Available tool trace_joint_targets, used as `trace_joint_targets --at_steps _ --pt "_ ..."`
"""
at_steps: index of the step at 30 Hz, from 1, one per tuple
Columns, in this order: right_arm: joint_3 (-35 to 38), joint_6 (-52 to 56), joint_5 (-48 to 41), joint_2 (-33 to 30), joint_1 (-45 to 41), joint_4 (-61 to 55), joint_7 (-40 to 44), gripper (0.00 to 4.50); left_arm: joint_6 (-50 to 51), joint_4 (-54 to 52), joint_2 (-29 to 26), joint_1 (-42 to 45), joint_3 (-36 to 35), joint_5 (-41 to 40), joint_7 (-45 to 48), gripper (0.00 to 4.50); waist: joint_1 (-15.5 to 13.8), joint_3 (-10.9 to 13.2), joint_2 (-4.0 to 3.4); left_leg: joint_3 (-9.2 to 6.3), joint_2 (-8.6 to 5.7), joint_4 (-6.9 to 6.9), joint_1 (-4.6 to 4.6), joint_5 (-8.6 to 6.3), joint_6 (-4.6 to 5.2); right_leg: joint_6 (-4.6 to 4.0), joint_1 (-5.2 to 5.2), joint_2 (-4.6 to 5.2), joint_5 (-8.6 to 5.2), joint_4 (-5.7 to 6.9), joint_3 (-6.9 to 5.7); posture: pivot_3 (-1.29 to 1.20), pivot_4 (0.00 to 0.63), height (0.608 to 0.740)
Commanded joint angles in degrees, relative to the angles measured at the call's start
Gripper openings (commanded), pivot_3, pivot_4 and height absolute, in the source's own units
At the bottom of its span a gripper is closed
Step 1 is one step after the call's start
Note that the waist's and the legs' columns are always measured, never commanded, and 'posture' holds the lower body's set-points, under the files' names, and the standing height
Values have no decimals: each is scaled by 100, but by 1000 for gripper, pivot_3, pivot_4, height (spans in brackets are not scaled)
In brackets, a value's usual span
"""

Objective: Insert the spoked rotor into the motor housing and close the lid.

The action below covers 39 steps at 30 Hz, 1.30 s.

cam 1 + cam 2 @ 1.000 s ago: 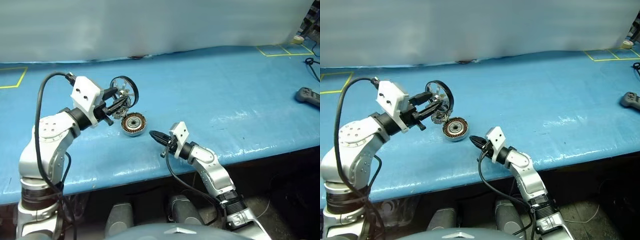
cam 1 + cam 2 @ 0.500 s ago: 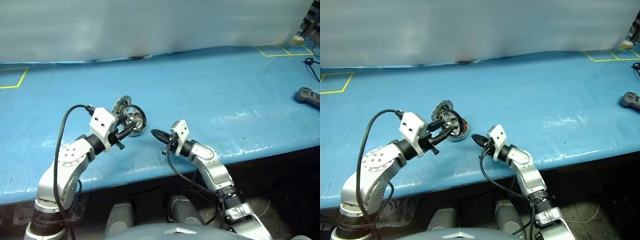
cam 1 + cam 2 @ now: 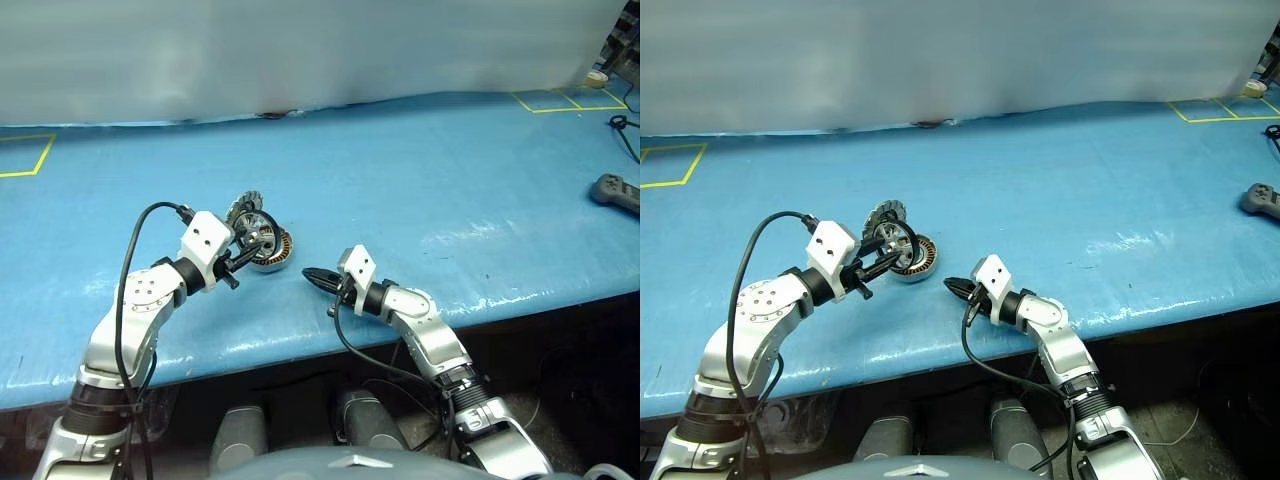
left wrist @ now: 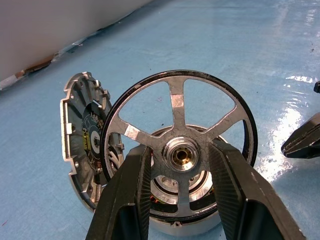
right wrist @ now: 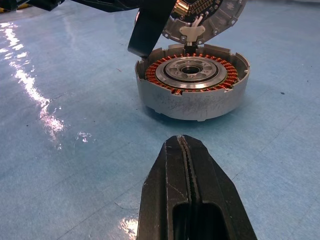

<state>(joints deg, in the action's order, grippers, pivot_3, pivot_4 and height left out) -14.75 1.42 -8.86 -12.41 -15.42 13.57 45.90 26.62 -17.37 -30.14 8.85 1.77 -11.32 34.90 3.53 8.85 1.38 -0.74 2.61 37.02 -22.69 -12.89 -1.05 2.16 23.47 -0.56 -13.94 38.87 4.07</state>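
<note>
Left of centre in the head view, our left gripper (image 4: 178, 165) clamps the spoked rotor (image 4: 179, 145) by its hub just above the motor housing (image 5: 192, 82), lid (image 4: 82, 137) open, right gripper (image 5: 186, 165) shut nearby; seating and closing remain.

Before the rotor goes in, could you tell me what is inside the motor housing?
Inside the motor housing: a ring of copper windings around a silver centre. Its far edge is covered by the left gripper holding the spoked rotor.

bright even light, white glare patches on the glossy blue table (image 3: 480, 170), soft blurred grey backdrop, near fingers slightly soft
</note>
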Motion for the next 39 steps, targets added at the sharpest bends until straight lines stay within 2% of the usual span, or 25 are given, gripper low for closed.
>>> trace_joint_targets --at_steps 1,18,27,39 --pt "16 -126 16 -17 -162 -22 107 0 -281 67 -65 170 10 47 113 1443 -8 0 0 0 0 -2 0 0 0 0 0 0 0 0 0 0 150 740" --pt "74 -243 45 42 -274 174 86 0 -301 485 75 502 455 426 78 1443 -8 1 -2 0 -1 -3 -1 0 0 19 1 1 11 -2 0 0 150 740" --pt "95 -267 44 37 -278 195 63 0 43 439 67 591 432 485 16 1443 -8 2 -3 0 -1 -4 -1 0 0 19 2 1 11 -2 0 0 150 740" --pt "149 -504 90 121 -426 534 -58 0 913 149 -255 728 463 352 222 1443 -6 3 -5 0 -1 -6 -1 0 0 17 2 1 9 -3 0 0 150 740"
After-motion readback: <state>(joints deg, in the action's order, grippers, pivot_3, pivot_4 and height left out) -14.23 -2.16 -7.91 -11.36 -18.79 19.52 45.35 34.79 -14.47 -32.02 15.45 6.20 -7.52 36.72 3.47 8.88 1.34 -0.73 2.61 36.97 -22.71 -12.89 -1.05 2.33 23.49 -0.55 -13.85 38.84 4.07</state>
